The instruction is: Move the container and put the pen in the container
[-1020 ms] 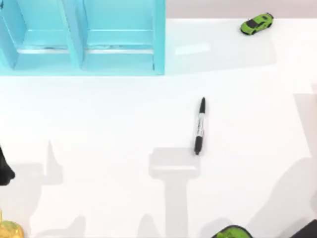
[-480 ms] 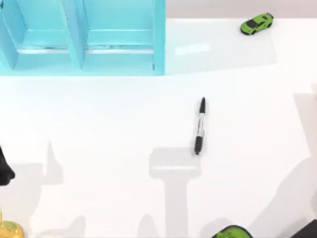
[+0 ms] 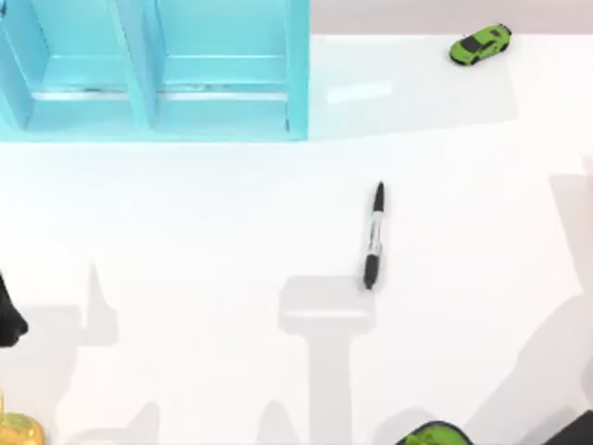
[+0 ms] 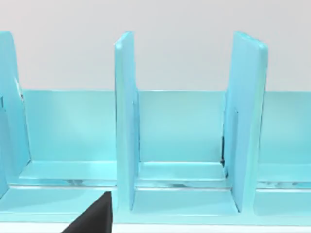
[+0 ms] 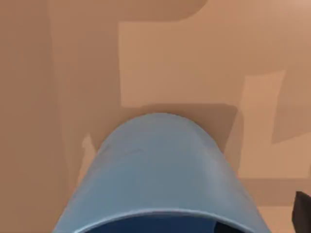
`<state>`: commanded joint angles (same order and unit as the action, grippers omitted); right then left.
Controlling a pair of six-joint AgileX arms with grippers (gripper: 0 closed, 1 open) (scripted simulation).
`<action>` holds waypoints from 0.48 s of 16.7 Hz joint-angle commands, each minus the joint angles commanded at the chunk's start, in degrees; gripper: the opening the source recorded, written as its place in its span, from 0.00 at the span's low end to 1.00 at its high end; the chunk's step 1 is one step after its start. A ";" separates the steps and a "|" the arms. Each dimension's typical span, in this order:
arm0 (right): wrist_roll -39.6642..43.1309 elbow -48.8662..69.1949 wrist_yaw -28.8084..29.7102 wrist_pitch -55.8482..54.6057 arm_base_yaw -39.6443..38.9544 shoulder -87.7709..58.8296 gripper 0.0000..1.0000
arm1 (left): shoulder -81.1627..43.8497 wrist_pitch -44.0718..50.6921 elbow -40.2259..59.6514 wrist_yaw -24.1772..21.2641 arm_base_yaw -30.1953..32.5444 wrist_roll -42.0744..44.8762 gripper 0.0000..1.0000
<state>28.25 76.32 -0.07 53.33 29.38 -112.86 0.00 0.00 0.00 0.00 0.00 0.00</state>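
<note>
The pen [image 3: 372,235], a slim black marker with a white label band, lies flat on the white table right of the middle, its cap toward the front edge. The container [image 5: 163,174], a round blue cup, stands close under my right wrist camera on the table, which looks brown in that view. A dark fingertip [image 5: 302,209] stands beside its wall, and my right gripper is open. A dark part of my right arm [image 3: 576,430] juts in at the table's front right corner. My left gripper [image 3: 7,320] is parked at the left edge, facing the shelf.
A large turquoise shelf unit [image 3: 153,69] [image 4: 184,145] with upright dividers fills the back left. A green toy car [image 3: 480,44] sits at the back right. A yellow object [image 3: 18,430] and a green object [image 3: 432,434] lie at the front edge.
</note>
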 joint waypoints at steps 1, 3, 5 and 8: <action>0.00 0.00 0.00 0.00 0.00 0.00 0.02 | 0.00 0.00 0.00 0.00 0.00 0.00 1.00; 0.00 0.00 0.00 0.00 0.00 0.00 0.00 | 0.00 0.00 0.00 0.00 0.00 0.00 1.00; 0.00 0.00 0.00 0.00 0.00 0.00 0.00 | 0.00 0.00 0.00 0.00 0.00 0.00 1.00; 0.00 0.00 0.00 0.00 0.00 0.00 0.00 | 0.00 0.00 0.00 0.00 0.00 0.00 1.00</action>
<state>28.25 76.32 -0.07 53.33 29.38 -112.86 0.00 0.00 0.00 0.00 0.00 0.00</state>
